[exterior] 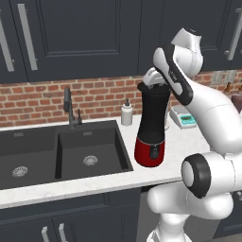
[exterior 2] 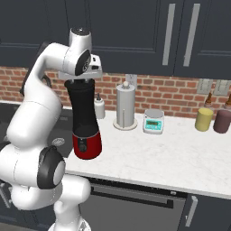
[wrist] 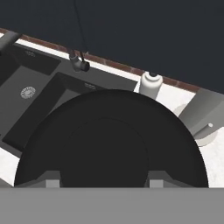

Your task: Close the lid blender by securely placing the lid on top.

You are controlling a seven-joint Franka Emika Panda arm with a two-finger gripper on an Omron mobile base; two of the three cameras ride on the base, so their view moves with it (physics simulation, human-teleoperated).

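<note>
The blender [exterior: 152, 123] [exterior 2: 85, 117] stands upright on the white counter right of the sink, a tall black jar on a glossy red base [exterior: 150, 153]. My gripper [exterior: 154, 79] [exterior 2: 85, 73] hangs straight down over the jar's mouth. In the hand view the black round lid [wrist: 109, 131] spreads wide below the hand, and the gripper [wrist: 105, 180] is shut on its raised centre, one fingertip [wrist: 51, 179] at each side. The lid lies level with the jar's rim and hides the jar underneath. I cannot tell whether it rests on the rim.
A black double sink [exterior: 90, 151] with a faucet [exterior: 69, 108] lies left of the blender. A white soap bottle [exterior: 126, 113] [wrist: 151, 85] stands behind it. A paper towel holder [exterior 2: 126, 108], a scale [exterior 2: 153, 121] and two jars [exterior 2: 204, 119] stand to the right. Dark wall cabinets hang overhead.
</note>
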